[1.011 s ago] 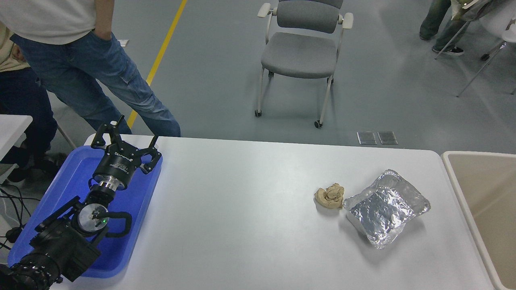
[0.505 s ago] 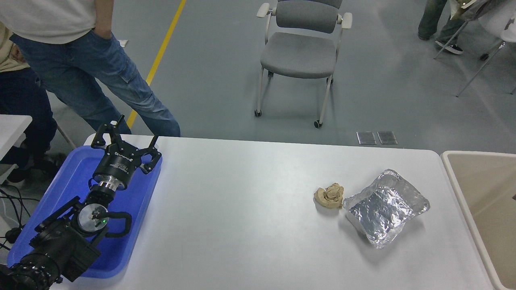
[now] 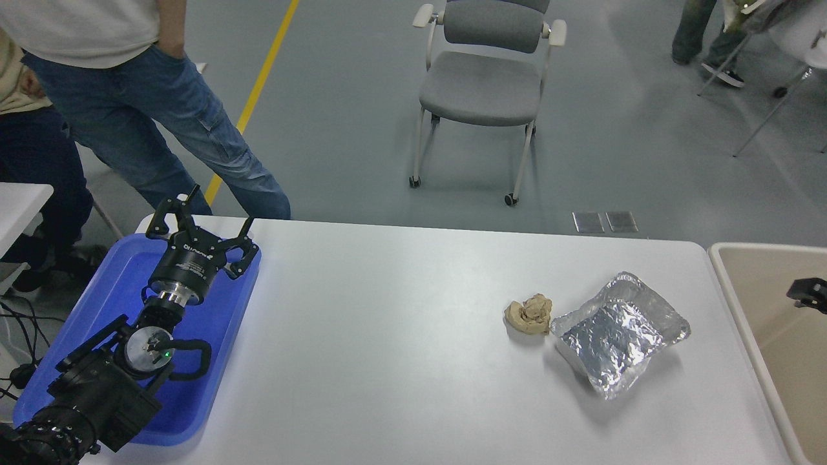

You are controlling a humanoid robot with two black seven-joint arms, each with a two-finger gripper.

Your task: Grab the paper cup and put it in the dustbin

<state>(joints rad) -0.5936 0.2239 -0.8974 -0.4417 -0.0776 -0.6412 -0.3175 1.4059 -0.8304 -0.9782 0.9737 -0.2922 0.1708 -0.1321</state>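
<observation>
Right now your left gripper (image 3: 201, 218) sits parked at about 9 o'clock, above the far end of the blue tray (image 3: 97, 303), and its fingers are spread wide with nothing between them. Your left arm (image 3: 110, 381) runs back from it to the 8 o'clock corner.

Over at 3 o'clock you can see only a small black piece of your right gripper (image 3: 807, 294), poking in from the edge above the dustbin (image 3: 733, 284). So little of it shows that you cannot tell if its jaws are spread or pressed together, or if it is holding something.

You cannot see the paper cup anywhere in this view. What shows of the inside of the big beige dustbin is bare.

On the white table (image 3: 400, 336), at about 4 o'clock, a crumpled tan paper wad (image 3: 530, 314) lies just beside a foil-wrapped box (image 3: 617, 332), on the box's left. Both are well apart from the tray and near the dustbin.

Behind the table, a person in blue jeans (image 3: 168, 116) stands at 10 o'clock, and a grey chair (image 3: 484, 84) stands at 12 o'clock.
</observation>
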